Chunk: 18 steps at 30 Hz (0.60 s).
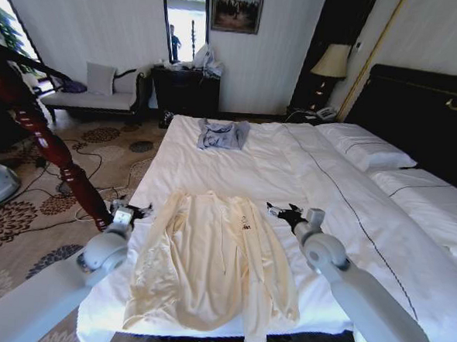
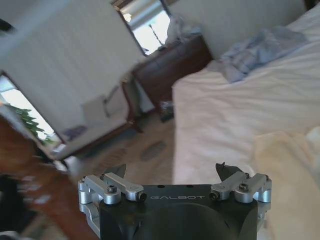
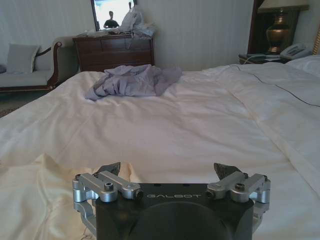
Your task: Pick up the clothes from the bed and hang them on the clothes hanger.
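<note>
Pale cream-yellow soft long-sleeved garment [image 1: 211, 259] lies flat on white-sheeted bed [image 1: 213, 166] btwn L gripper [image 1: 135, 209] & R gripper [image 1: 282, 213], both w/ fingers spread wide, holding nothing.

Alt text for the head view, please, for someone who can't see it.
A cream-yellow garment lies spread flat on the near end of a white bed, with the left gripper open at its left shoulder and the right gripper open at its right. A small grey-blue garment lies crumpled farther up the bed.
</note>
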Motion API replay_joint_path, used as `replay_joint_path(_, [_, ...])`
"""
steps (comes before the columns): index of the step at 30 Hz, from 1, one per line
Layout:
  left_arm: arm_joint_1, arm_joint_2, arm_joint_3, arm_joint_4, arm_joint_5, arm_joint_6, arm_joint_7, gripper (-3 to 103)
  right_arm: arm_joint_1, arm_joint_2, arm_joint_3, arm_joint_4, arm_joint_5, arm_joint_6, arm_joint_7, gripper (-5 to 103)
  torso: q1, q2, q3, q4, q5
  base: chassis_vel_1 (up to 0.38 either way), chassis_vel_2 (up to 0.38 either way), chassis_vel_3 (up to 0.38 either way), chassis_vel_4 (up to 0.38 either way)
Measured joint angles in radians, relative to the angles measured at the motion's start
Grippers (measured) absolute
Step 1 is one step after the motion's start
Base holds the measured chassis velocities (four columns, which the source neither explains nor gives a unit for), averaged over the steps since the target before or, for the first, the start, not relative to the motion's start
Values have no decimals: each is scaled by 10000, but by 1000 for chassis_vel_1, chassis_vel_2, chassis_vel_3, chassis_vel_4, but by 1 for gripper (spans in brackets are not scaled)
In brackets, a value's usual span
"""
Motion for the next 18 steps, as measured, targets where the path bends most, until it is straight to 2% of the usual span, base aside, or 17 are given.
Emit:
replay_joint_path(3, [298, -19, -202, -906, 238, 687, -855, 100, -965, 250, 573, 504, -272, -72, 81, 100, -1, 0, -1, -3, 3, 0, 0, 0, 0])
replay_joint_path(5, [174, 36, -163, -1273, 540, 972, -1193, 100, -1558, 404, 919, 744, -465, -108, 94, 100, -1, 0, 0, -9, 2, 0, 0, 0, 0])
replay_joint_path(10, [-454, 349, -90, -1656, 783, 1215, -1359, 100, -2400, 672, 1478, 1092, -791, -117, 78, 100, 1, -3, 1, -7, 3, 0, 0, 0, 0])
replay_joint_path(13, [-1277, 977, -189, -1955, 415, 1529, -1716, 100, -3022, 898, 1824, 1297, -1201, -89, -38, 100, 1, -3, 0, -5, 3, 0, 0, 0, 0])
replay_joint_path(14, [-1277, 977, -189, -1955, 415, 1529, -1716, 100, -3022, 898, 1824, 1297, -1201, -89, -38, 100, 1, -3, 0, -5, 3, 0, 0, 0, 0])
replay_joint_path(16, [-2080, 1508, -189, -2144, -353, 1804, -2202, 100, -3305, 1062, 1929, 1363, -1454, -49, -104, 100, 2, -2, 1, -6, 2, 0, 0, 0, 0])
replay_joint_path(18, [-2374, 1685, -171, -2197, -616, 1841, -2381, 100, -3374, 1132, 1945, 1368, -1554, -26, -114, 100, 2, -3, 1, -7, 4, 0, 0, 0, 0])
